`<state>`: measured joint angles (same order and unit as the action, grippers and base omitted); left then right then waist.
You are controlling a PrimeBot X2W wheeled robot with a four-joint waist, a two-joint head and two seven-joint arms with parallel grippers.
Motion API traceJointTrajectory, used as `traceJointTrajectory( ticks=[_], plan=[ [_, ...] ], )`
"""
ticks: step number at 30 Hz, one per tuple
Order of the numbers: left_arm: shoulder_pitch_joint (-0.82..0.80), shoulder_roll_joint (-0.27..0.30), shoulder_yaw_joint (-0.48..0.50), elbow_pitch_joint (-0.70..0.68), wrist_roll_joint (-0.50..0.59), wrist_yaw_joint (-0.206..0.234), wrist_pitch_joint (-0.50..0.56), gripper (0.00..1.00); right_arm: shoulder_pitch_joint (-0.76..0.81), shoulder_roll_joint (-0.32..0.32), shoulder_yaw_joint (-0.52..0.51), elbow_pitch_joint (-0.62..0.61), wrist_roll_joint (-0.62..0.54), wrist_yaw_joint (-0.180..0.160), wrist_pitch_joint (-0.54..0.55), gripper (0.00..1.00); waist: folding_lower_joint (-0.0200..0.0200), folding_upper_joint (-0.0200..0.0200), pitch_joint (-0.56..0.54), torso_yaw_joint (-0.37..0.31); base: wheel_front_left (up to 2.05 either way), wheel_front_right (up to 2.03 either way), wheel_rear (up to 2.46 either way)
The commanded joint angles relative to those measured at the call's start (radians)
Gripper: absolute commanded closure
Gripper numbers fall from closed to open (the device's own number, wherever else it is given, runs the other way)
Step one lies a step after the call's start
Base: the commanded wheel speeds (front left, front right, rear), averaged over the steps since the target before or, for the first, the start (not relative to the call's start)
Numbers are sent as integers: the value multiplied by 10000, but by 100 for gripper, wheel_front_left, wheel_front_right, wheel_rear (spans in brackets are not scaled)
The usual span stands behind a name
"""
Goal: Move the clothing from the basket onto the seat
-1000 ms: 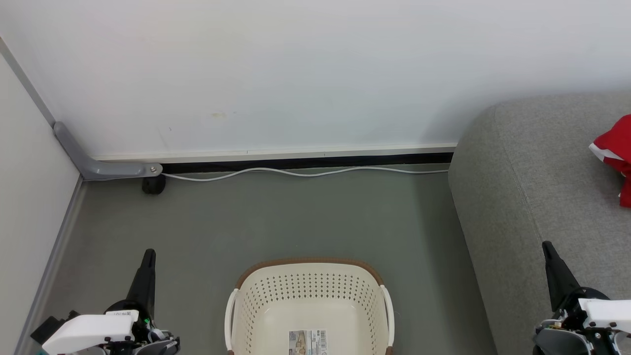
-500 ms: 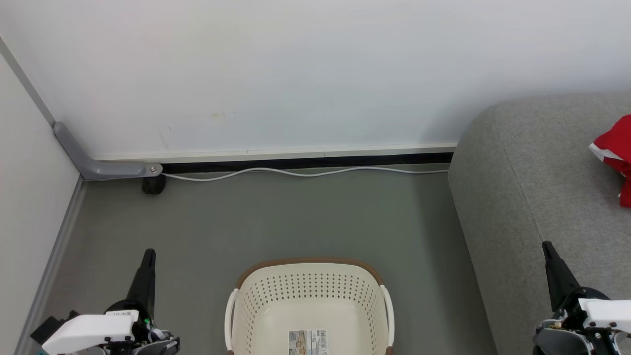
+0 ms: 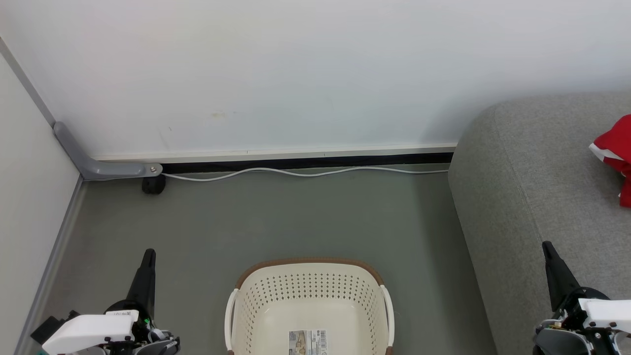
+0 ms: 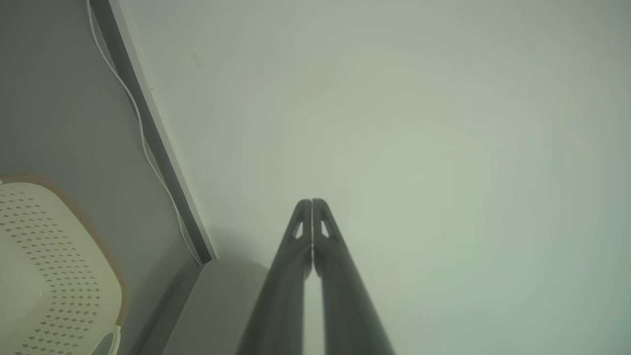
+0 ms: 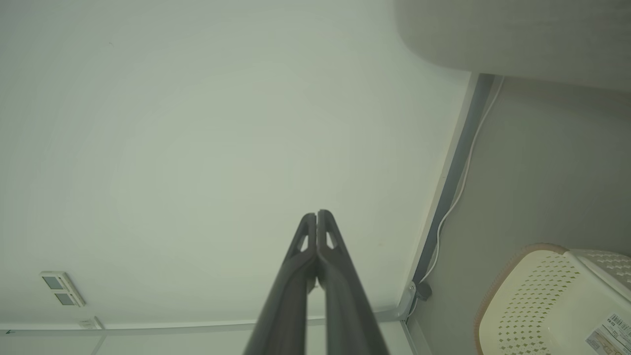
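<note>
At the lower left of the head view, the left gripper (image 3: 148,254) hangs over the grey floor (image 3: 276,222), its 2 dark fingers pressed together with nothing between them. Behind it, a white cable (image 3: 296,172) runs along the foot of the wall. The basket (image 3: 308,262) stands on the floor at bottom centre, between the 2 grippers; its bare bottom shows a label (image 3: 308,341). To its right rises the seat (image 3: 532,187), close beside the basket. The right gripper (image 3: 546,245) hovers over the seat's front edge, closed too and holding nothing. The clothing (image 3: 613,148) lies on the seat at the far right, cut by the frame.
</note>
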<state>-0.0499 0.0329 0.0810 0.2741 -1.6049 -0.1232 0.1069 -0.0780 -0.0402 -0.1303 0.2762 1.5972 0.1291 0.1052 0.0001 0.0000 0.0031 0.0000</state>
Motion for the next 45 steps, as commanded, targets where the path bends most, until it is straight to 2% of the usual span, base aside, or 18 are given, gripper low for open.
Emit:
traceJointTrajectory(
  ticks=[1,45],
  plan=[
    [-581,173,327,-289,-39,-75,62,100,-299,-100,165,-315,115,16,80,100,0,0,0,0,0,0,0],
    [-581,173,326,-290,-39,-75,62,100,-299,-100,166,-315,115,16,80,100,0,0,0,0,0,0,0]
  ],
)
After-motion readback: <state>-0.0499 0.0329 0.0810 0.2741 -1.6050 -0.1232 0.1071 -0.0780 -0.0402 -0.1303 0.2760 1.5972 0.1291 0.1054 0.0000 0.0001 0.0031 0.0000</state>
